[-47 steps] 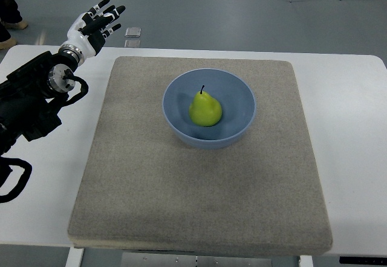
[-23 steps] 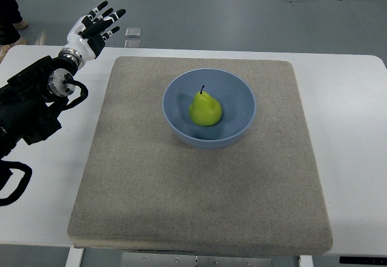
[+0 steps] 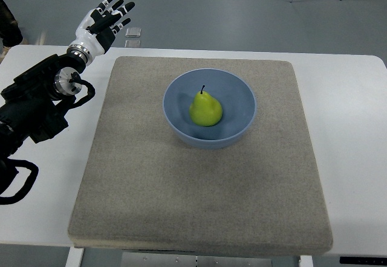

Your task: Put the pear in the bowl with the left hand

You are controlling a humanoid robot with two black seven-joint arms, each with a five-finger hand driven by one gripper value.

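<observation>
At the picture's left edge the robot's black left arm [image 3: 36, 107] comes in over the left side of the white tabletop [image 3: 351, 128], a loop of black cable [image 3: 15, 182] hanging beside it near the near-left corner; the arm rises toward the far-left corner and ends in the white-and-black left hand [image 3: 103, 20], which is held up past the tabletop's far edge with its fingers [image 3: 118, 10] spread wide and straight, holding nothing; on the grey floor just beyond that hand lie two small pale square tiles [image 3: 133, 36]; further right a large grey-brown square felt mat [image 3: 199, 176] covers most of the tabletop, its far-left corner close under the hand's wrist; on the far half of the mat, about midway between its left and right edges, sits the round blue bowl [image 3: 175, 113]; the yellow-green pear [image 3: 205, 109] stands inside that bowl, near its middle, upright with its dark stem pointing to the far edge; the pear is well apart from the left hand, lying to the right of it and nearer the camera, with the bowl's left wall and a stretch of bare mat between them; the right side of the tabletop shows only its white surface beside the mat's right edge.
</observation>
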